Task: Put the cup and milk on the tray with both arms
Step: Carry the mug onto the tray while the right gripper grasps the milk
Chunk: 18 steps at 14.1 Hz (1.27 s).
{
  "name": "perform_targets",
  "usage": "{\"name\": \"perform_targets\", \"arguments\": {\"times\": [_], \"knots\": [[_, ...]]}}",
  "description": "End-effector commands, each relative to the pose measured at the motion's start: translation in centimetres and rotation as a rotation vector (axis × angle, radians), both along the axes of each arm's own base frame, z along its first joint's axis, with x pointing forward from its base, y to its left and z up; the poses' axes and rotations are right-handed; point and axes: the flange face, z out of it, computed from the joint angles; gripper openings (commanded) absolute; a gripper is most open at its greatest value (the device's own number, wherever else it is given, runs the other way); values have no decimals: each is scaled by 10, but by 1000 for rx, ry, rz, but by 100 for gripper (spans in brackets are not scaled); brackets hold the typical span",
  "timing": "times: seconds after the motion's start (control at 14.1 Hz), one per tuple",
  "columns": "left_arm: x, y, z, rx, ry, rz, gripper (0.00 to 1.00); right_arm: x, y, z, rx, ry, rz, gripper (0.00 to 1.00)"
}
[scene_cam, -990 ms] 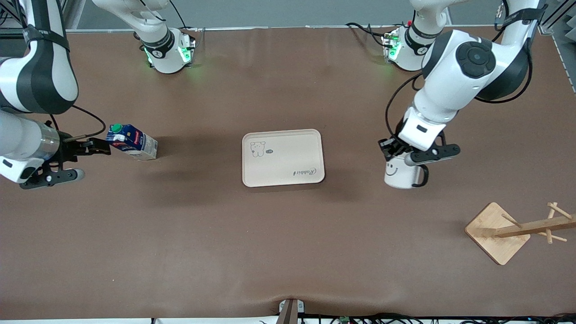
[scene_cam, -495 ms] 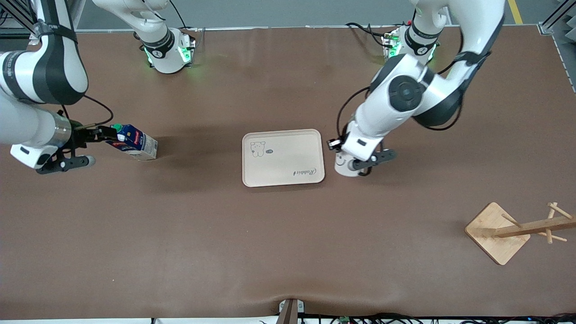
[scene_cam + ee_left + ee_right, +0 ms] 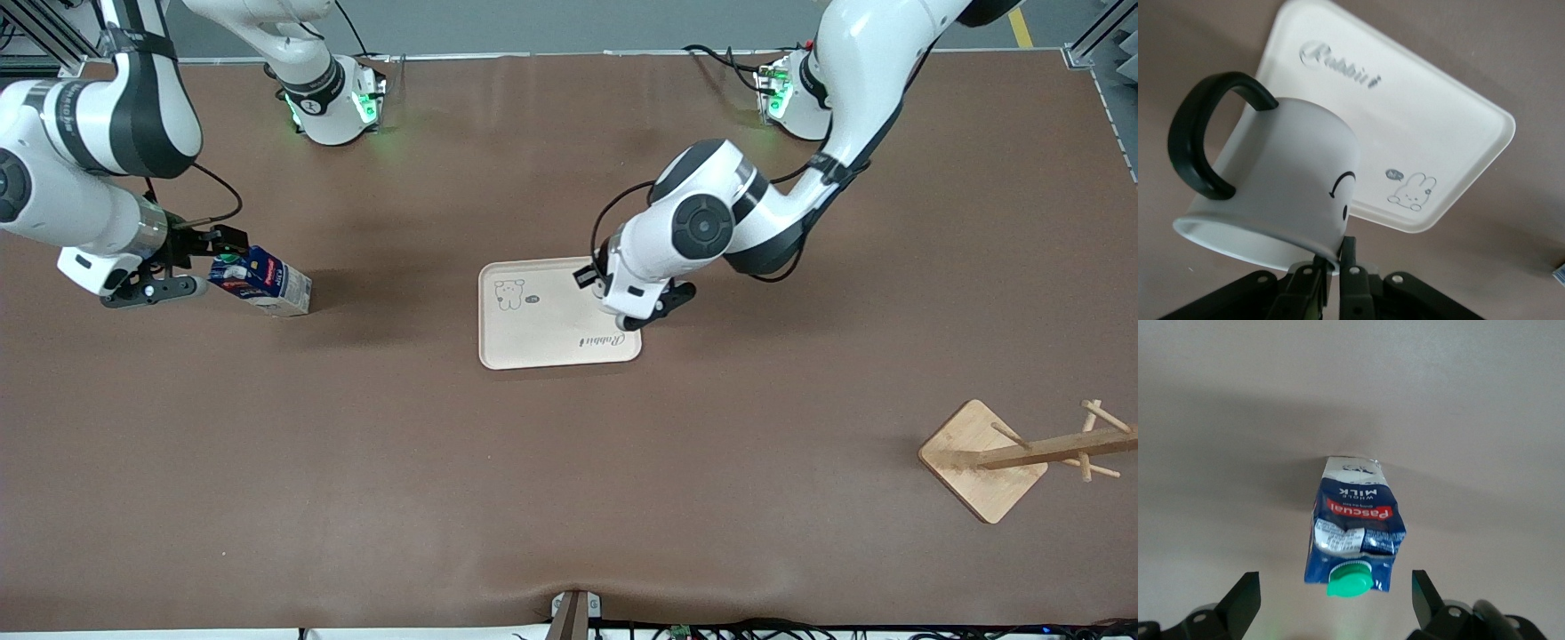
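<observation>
Front view, from my remote seat: my right tool (image 3: 209,262) sits spread wide at the milk's (image 3: 263,283) cap end, fingers (image 3: 1241,603) flanking it; the milk lies on its side on the tabletop (image 3: 569,498) toward the right arm's end. My left tool (image 3: 1333,280) pinches the cup (image 3: 1281,183) by its rim, tilted over the tray (image 3: 533,342), which lies mid-tabletop.
</observation>
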Motion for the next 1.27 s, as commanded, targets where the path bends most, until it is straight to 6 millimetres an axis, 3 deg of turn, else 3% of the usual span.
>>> {"name": "perform_targets", "arguments": {"times": [0.0,0.21,0.57,0.64,0.71,0.78,0.92,1.06,1.13,1.2], "knots": [[9,-12,-33,-36,115,35,0,-13,-4,-9,16,-18,-16,100],[6,-12,-59,-31,162,36,0,-10,-4,-11,16,-45,-3,100],[7,-7,-87,-19,205,45,0,-13,-9,-17,16,-44,-14,100],[8,-5,-88,-20,207,48,25,-14,-10,-22,16,-57,-16,100],[9,-3,-89,-19,196,35,78,-16,-9,-29,16,-64,-14,100],[11,-2,-88,-19,186,28,100,-18,-10,-35,16,-67,-15,100],[21,3,-84,-20,176,51,100,-20,-10,-40,16,-62,-17,100],[41,8,-64,-40,135,76,100,-23,-9,-46,17,-48,-14,100],[50,15,-53,-44,123,87,100,-25,-9,-48,18,-44,-14,95],[61,22,-39,-51,109,100,100,-25,-8,-48,18,-38,-12,62]]}}
